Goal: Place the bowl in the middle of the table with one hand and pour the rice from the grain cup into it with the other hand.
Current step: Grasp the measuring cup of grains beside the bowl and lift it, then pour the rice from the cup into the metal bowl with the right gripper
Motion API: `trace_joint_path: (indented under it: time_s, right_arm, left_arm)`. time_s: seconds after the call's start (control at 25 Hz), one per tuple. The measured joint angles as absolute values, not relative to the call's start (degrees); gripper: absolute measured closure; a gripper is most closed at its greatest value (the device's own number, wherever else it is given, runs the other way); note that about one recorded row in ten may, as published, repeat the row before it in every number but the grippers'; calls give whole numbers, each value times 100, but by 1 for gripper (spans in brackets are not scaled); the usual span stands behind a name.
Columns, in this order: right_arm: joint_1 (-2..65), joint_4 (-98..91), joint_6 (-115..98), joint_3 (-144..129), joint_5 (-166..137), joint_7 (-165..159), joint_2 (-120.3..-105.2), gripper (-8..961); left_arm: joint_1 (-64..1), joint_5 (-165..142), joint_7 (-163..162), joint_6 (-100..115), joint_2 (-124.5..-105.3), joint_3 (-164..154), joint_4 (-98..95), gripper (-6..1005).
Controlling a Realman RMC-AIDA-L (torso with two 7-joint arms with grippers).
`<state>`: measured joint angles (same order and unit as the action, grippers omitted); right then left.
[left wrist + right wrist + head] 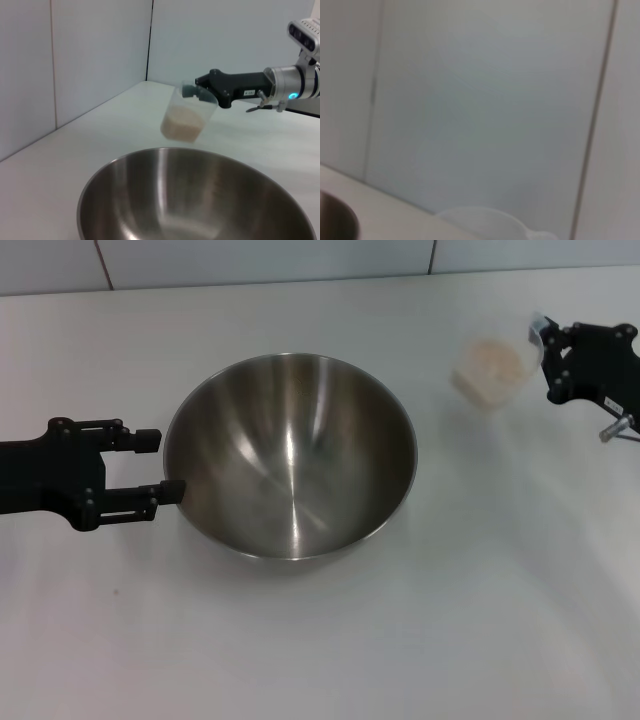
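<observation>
**Cup held in the air beside the bowl, left hand spread at the rim**

The right hand (548, 340) grips the grain cup (490, 368) by its rim, its fingers pinching the cup's wall on the side away from the bowl. The left wrist view shows the cup (186, 116) clear of the counter (320, 640) and tilted a little, with the black hand (197, 91) clamped at its lip. The rice (181, 122) sits as a pale heap in the cup's lower part; none has left it.

Out past that hand's fingertips, across a strip of bare counter, stands the bowl (290, 455). It rests upright on the counter and its shiny inside holds nothing.

The left hand (155, 466) lies level at the bowl's opposite side, fingers (135, 439) spread apart and pointing at the bowl. One fingertip touches or nearly touches the rim; the other ends just short of it. Nothing sits between the fingers.

In the right wrist view only a curved edge of the cup (485, 222) and a sliver of the bowl (335, 220) appear below a blank wall (495, 100).
</observation>
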<state>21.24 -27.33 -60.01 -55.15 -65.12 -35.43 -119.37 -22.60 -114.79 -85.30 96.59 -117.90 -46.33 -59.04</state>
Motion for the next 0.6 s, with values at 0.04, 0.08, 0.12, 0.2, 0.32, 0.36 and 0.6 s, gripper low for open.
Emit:
trace_joint_path:
  time_s: [0.04, 0.08, 0.12, 0.2, 0.32, 0.36, 0.6]
  right_arm:
    - [2142, -2739, -6103, -5516, -6511, -3544, -11931, 946]
    - [2158, -2765, -6234, -5518, -6519, -3552, -11926, 946]
    - [2172, -2799, -6371, -5521, -6530, -3559, -11921, 946]
    - [2190, -2902, -6600, -5543, -6544, -3567, -11919, 946]
    - [2198, -3253, -6742, -5724, -6546, -3566, -11927, 946]
    - [2198, -3253, -6742, -5724, -6546, -3566, -11927, 946]
    - [2295, -3697, -6681, -6116, -6517, -3560, -11941, 946]
  left_arm:
    - [-2260, -11479, -8530, 9659, -11790, -4633, -5904, 319]
    - [-2260, -11479, -8529, 9659, -11791, -4635, -5901, 319]
    - [-2256, -11473, -8529, 9661, -11792, -4636, -5899, 319]
    - [-2227, -11436, -8520, 9674, -11793, -4633, -5897, 319]
    - [-2197, -11428, -8500, 9694, -11797, -4632, -5897, 319]
    - [-2181, -11425, -8496, 9699, -11803, -4632, -5897, 319]
    - [-2078, -11359, -8488, 9726, -11812, -4631, -5897, 319]
